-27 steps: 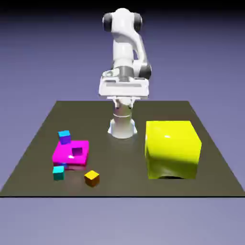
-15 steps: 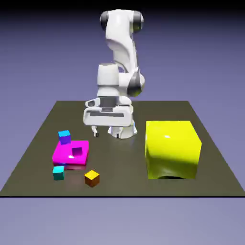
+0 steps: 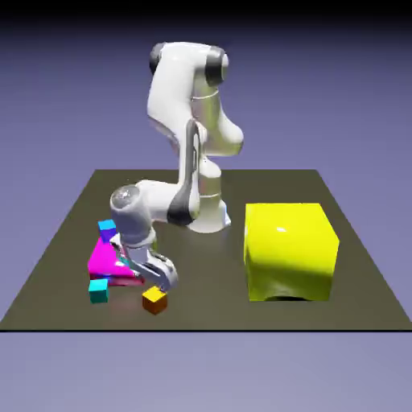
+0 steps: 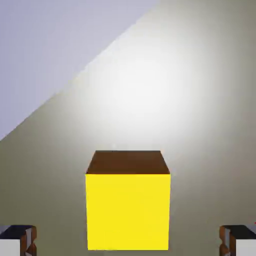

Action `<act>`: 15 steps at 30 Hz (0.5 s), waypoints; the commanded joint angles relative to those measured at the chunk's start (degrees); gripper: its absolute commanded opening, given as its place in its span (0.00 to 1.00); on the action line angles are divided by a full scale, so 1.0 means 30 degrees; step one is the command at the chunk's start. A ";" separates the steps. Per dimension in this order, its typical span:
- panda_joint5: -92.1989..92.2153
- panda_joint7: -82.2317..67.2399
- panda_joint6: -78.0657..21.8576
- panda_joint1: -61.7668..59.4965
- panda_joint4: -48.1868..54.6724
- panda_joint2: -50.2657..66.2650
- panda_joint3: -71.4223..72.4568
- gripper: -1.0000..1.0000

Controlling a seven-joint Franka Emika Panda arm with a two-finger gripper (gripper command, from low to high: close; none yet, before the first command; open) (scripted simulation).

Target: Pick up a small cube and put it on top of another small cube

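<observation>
Orange-yellow small cube (image 3: 154, 300) sits on the table just beside the magenta block (image 3: 105, 259); gripper (image 3: 161, 283) hovers above it, wide open, empty; approach step, seemingly; next: descend, close.

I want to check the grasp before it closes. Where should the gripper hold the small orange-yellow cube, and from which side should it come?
Grip the small orange-yellow cube on its two opposite side faces, continuing the gripper's present line of approach. In the hand view the cube sits centred and square between the open finger tips, with clear table on both sides. Its flat, parallel faces suit a straight pinch.
</observation>
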 commanded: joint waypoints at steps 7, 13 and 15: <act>0.0052 -0.0039 0.0187 -0.0021 0.0000 0.0187 0.0042 0.00; -0.0823 -0.0673 -0.2861 -0.0098 -0.0172 -0.3900 -0.2340 0.00; -0.1445 -0.0898 -0.3562 -0.0613 -0.0778 -0.5284 -0.3297 0.00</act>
